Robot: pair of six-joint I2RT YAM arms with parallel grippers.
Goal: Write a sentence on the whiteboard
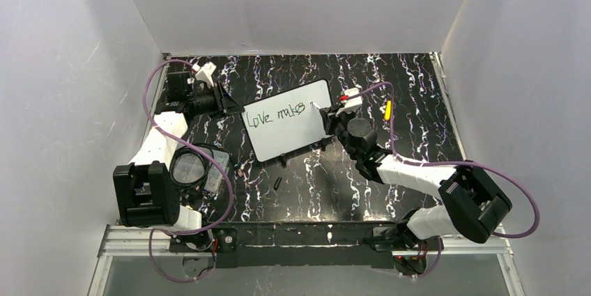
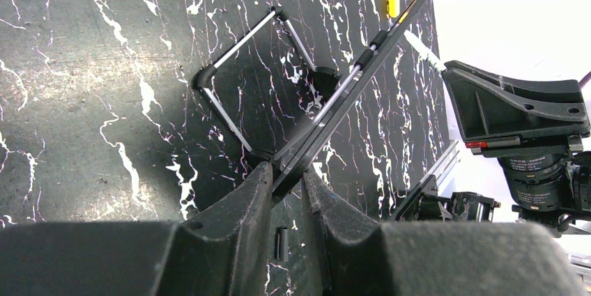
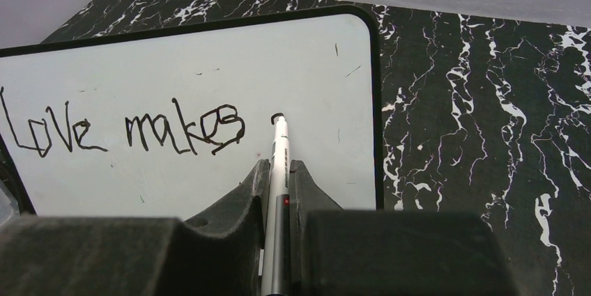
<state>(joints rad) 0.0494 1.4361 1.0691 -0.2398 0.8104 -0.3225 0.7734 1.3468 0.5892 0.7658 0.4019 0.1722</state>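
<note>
I see the whiteboard (image 1: pixel 287 120) in the middle of the tabletop (image 1: pixel 418 87), somewhat nearer the far edge than the near one, with its long sides running at a slant to the edges. On it, in black handwriting, I read "Love makes", starting near the board's left side and ending short of its right side. After the last letter there is a small hooked stroke (image 3: pixel 277 116), too short for me to read as a letter.

My left gripper (image 1: pixel 235 106) is pinching the board's left rim. In the left wrist view, its two fingers (image 2: pixel 244 202) are pressed together on the thin black edge of the board (image 2: pixel 348 90), which runs away edge-on, with a wire stand (image 2: pixel 244 38) showing behind it.

My right gripper (image 3: pixel 277 167) is clamped on a pen (image 3: pixel 281 139) with a white and silver barrel and a small red dot. The pen's tip is on the board's face, right at the hooked stroke, near the right rim. I can make out no brand on the barrel.

A yellow pen (image 1: pixel 388 109) lies on the tabletop beyond the board's right side, towards the right edge. A short black piece (image 1: pixel 277 183) lies between the board and the near edge, apart from both
</note>
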